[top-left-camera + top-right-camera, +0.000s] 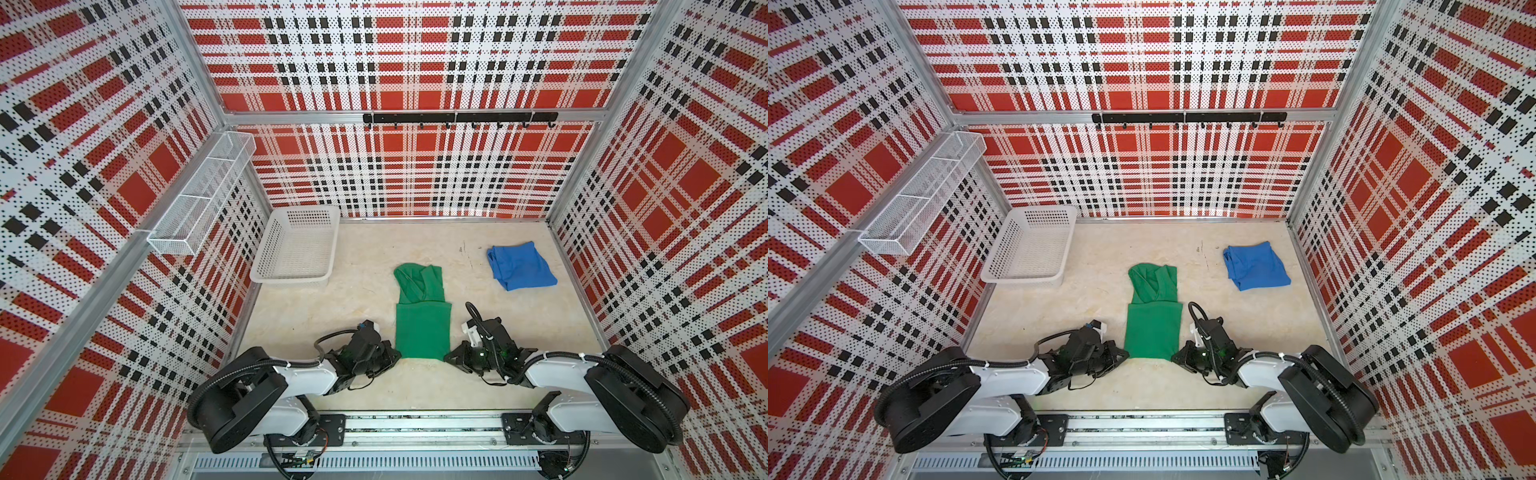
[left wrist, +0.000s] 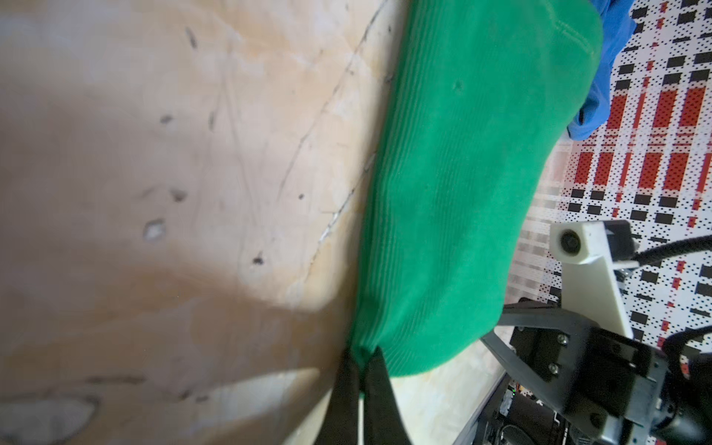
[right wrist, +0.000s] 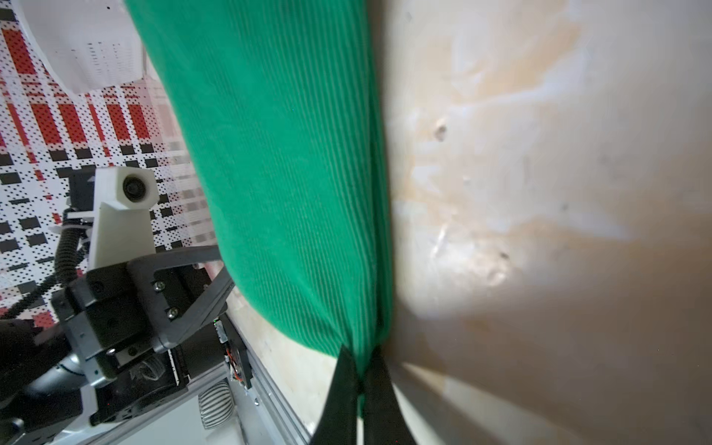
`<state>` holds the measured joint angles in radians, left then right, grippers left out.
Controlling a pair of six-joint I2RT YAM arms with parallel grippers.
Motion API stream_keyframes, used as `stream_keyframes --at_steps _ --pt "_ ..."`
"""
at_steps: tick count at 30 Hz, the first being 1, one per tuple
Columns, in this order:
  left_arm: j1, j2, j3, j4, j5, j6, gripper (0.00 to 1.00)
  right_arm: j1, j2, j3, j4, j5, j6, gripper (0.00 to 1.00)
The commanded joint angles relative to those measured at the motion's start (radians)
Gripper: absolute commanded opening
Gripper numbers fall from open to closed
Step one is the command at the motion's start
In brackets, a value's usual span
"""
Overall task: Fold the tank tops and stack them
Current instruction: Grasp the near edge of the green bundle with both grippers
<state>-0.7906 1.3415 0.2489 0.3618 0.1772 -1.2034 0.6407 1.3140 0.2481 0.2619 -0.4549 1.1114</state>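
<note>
**Green top pinched at both corners**

My left gripper [image 2: 360, 360] and right gripper [image 3: 360, 364] are each clamped on a near hem corner of the green top [image 1: 423, 328], which lies long and narrow mid-way across the table [image 1: 357, 299]. I'd lift both corners evenly and carry them toward the straps, hem taut. There is room beyond, between the basket [image 1: 266, 249] and the folded blue top [image 1: 521, 266] at far right.

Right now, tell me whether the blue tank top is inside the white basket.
No: the blue tank top lies folded on the table, well apart from the white basket.
</note>
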Motion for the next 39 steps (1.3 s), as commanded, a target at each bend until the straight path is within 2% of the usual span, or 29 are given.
stream_keyframes --at_steps 1,7,17,25,29,39 --pt "0.005 0.000 0.023 -0.037 -0.011 0.028 0.00 0.009 -0.047 0.028 -0.116 0.038 -0.033 0.00" --pt "0.000 -0.091 0.029 -0.134 -0.040 0.040 0.00 0.015 -0.121 0.070 -0.263 0.058 -0.082 0.00" --pt "-0.099 -0.322 0.060 -0.366 -0.163 -0.008 0.00 0.088 -0.257 0.193 -0.540 0.134 -0.156 0.00" --pt "-0.107 -0.405 0.189 -0.515 -0.228 0.040 0.00 0.089 -0.297 0.362 -0.728 0.181 -0.257 0.00" --pt "-0.064 -0.394 0.270 -0.585 -0.234 0.125 0.00 0.074 -0.252 0.444 -0.784 0.209 -0.345 0.00" --pt "0.121 -0.273 0.401 -0.575 -0.152 0.340 0.00 -0.021 -0.069 0.678 -0.868 0.202 -0.552 0.00"
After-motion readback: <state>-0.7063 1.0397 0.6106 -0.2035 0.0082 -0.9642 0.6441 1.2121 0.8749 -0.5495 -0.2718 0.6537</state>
